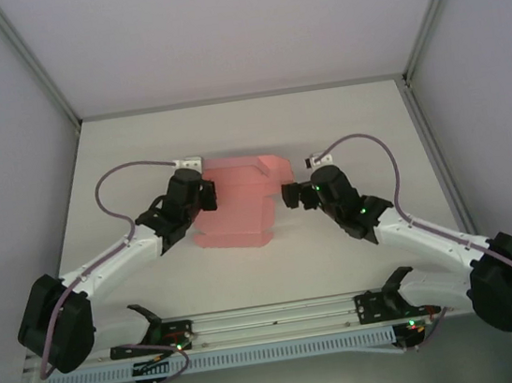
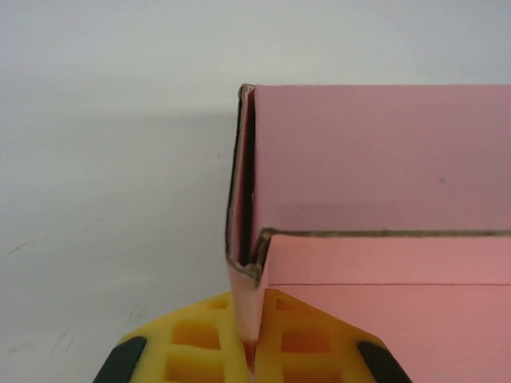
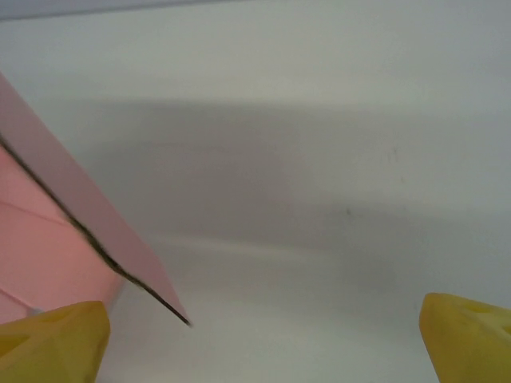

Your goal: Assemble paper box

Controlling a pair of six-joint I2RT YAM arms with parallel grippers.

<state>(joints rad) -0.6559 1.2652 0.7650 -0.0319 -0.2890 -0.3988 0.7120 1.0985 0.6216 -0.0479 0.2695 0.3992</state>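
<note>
The paper box (image 1: pixel 239 203) lies mid-surface between the two arms, a pink sheet partly folded: in the left wrist view a side wall (image 2: pixel 375 159) stands upright, with a doubled corner flap tucked against it. From above, the sheet looks about as deep as it is wide, so I cannot settle its long axis; the raised wall runs left to right along the far side.

The left fingers (image 1: pixel 208 196) are at the box's left edge, and seen close (image 2: pixel 200 339) they are pressed together on a thin pink panel below that corner – pinching it.

The right fingers (image 1: pixel 290 194) sit at the right edge, spread wide. In the right wrist view one yellow fingertip (image 3: pixel 52 339) is just beside a slanting pink panel (image 3: pixel 48 239), the other is well apart over the bare white surface (image 1: pixel 247 126).

So the box lies to the right arm's own left – and that free arm is likely the one to fold or press next, while the left steadies.
</note>
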